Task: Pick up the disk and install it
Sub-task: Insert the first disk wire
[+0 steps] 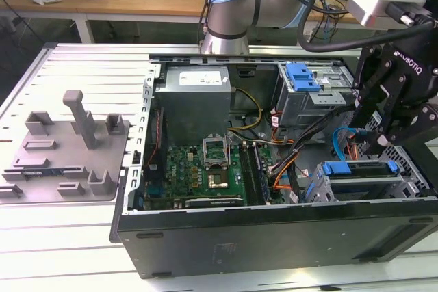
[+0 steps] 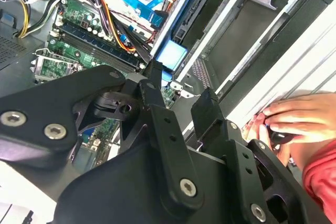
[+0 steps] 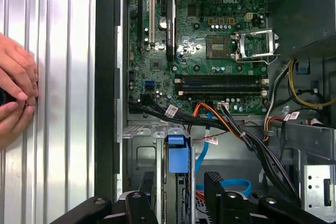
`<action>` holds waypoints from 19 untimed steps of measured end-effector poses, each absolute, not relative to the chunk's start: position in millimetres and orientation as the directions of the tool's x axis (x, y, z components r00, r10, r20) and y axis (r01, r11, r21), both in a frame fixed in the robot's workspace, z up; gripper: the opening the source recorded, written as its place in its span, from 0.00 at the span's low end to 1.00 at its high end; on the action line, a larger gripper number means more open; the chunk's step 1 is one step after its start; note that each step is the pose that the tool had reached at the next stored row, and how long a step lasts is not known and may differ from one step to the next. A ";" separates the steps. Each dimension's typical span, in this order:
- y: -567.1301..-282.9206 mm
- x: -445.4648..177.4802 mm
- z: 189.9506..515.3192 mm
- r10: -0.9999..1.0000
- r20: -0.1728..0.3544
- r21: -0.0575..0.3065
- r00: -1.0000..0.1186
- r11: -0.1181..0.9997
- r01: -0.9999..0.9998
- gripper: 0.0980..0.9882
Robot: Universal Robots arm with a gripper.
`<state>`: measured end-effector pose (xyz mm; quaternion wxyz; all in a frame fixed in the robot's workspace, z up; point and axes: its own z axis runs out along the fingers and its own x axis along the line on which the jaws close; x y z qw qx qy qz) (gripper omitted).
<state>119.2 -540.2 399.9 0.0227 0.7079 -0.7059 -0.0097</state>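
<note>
The end effector (image 3: 180, 178) hovers with its fingers spread wide and nothing between them, just above the disk (image 1: 359, 169). The disk sits in the bay at the lower right of the exterior view, blue carrier uppermost. I judge this the release after the install. Backing away here calls for rising squarely off the carrier, clear of the cables (image 3: 247, 135) beside it. Beyond the case (image 1: 274, 234), a hand (image 3: 16, 98) rests on the surface (image 3: 58, 145)
</note>
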 end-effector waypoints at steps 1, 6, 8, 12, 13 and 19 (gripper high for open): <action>-540.1 119.2 399.8 -1.000 0.019 0.046 0.003 -0.002 -0.999 0.45; -522.6 119.1 399.9 -0.996 0.088 0.046 0.003 0.001 -0.999 0.45; -510.9 118.9 399.9 -0.995 0.104 0.046 0.003 0.001 -0.999 0.45; -490.3 119.1 399.4 -0.993 0.115 0.046 0.003 0.002 -0.999 0.45; -485.3 121.0 399.1 -0.993 0.115 0.046 0.003 0.003 -0.999 0.45; -467.6 126.8 397.7 -0.992 0.125 -0.018 -0.005 0.003 -1.000 0.45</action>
